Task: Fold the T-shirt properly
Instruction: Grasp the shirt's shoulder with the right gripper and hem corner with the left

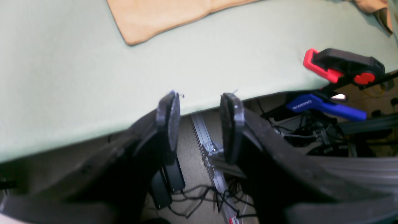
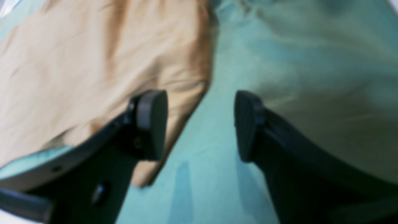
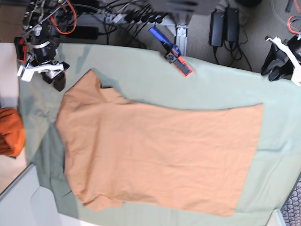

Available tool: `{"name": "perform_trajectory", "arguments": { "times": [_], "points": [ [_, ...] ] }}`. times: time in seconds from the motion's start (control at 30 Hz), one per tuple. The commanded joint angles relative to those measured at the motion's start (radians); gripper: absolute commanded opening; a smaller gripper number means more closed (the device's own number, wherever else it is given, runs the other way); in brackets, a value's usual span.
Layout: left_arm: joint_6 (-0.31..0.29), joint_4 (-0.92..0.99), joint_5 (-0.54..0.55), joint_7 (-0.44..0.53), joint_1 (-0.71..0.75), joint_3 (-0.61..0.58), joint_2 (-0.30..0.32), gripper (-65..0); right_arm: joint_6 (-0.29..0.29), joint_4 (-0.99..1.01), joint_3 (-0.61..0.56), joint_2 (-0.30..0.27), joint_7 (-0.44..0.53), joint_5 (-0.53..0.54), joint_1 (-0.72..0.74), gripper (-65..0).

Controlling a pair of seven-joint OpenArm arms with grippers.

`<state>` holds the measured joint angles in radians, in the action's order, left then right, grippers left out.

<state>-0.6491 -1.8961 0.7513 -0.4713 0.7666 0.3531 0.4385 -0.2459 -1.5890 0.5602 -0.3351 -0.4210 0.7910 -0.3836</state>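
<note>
Soft, light T-shirt (image 3: 160, 155) lies flat on the surface (image 3: 141, 70); both tools (image 2: 200, 124) (image 1: 199, 124) gape wide, empty. Best gripped at sleeve or hem edges.

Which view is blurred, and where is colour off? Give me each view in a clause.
Right wrist view: soft throughout, T-shirt folds smeared, green cloth tinted teal. Left wrist view: sharper but slightly smeared at the red clamp, cloth washed pale, the open left gripper dark. Base view: sharpest, evenly lit, faint shadow beside the open right gripper.
</note>
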Motion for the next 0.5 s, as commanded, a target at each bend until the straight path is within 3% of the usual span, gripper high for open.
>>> {"name": "perform_trajectory", "arguments": {
  "times": [0.0, 0.2, 0.47],
  "points": [
    [-0.026, -0.016, 0.014, 0.018, 0.006, 0.008, 0.011, -39.4, -0.091, 0.016, 0.007, -0.016, 0.015, 0.014, 0.023, -30.7],
    [-0.026, -0.016, 0.008, 0.019, 0.006, 0.008, 0.011, -39.4, -0.129, 0.108, -0.018, -0.016, -0.033, 0.071, 0.076, -30.7],
    [-0.026, -0.016, 0.008, 0.064, -0.002, 0.008, 0.011, -39.4, -0.137, 0.107, -0.158, -0.010, -0.035, 0.070, 0.079, -30.7]
  ]
}}
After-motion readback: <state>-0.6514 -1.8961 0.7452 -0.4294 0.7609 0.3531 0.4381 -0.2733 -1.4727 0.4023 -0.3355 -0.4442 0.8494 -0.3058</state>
